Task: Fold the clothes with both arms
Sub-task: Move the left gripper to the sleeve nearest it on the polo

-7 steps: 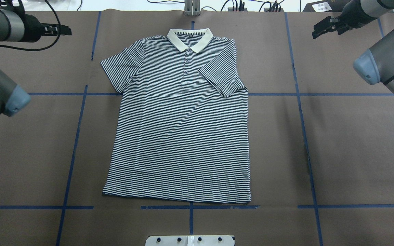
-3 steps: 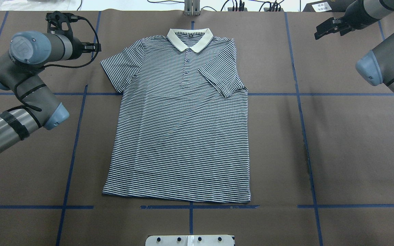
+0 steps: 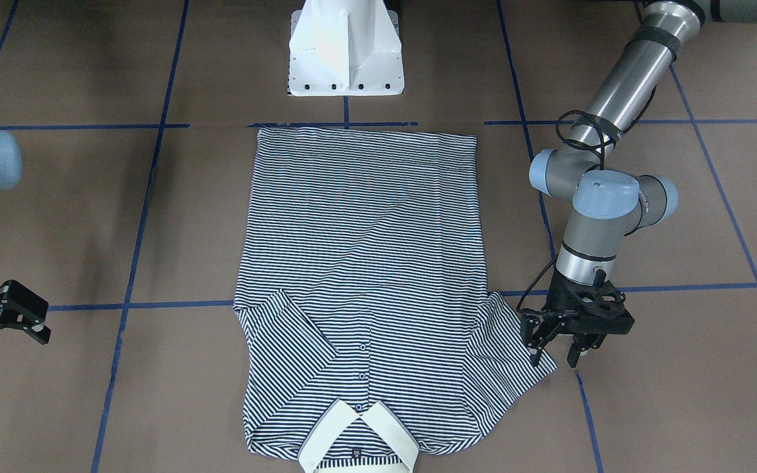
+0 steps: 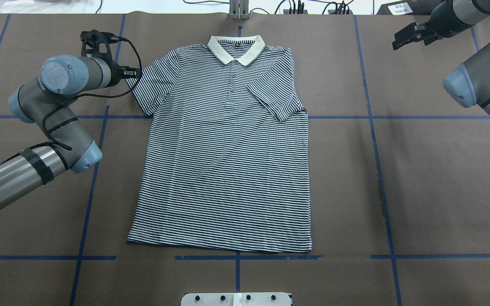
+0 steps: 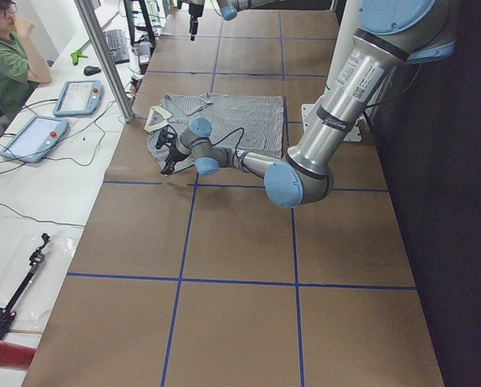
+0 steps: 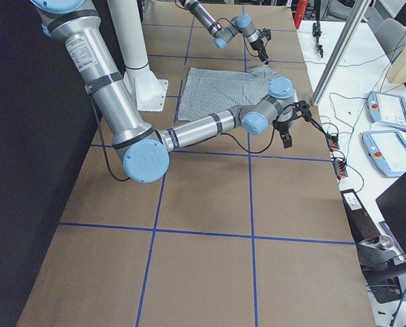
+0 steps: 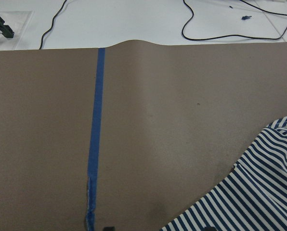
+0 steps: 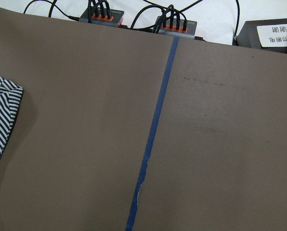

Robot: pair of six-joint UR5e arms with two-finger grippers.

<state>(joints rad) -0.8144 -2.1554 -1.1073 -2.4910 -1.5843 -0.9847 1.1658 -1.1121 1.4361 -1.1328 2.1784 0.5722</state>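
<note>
We see the polo shirt [image 4: 223,148] lying flat and face up mid-tabletop [image 4: 440,178], collar [image 4: 236,49] away from the robot base [image 3: 345,52]. The sleeve on the robot's right is folded inward, the other spread. Our left tool [image 3: 554,360] hangs open and empty at the spread sleeve's hem, with bare room beyond. Our right tool [image 4: 396,40] is open and empty, well apart from the cloth. Blue tape lines [image 4: 372,127] cross the brown covering.

1. Diffuse light from above; the brown table [image 4: 440,178] is evenly bright.
2. Faint, soft-edged shadows lie beside the polo shirt [image 4: 228,170] and beneath the left arm [image 4: 58,80].
3. Fixed views are sharp; wrist views are slightly soft and grainy.
4. Side views: the area beyond the table's robot-side edge is nearly black; the white bench [image 5: 31,185] is brightly lit.
</note>
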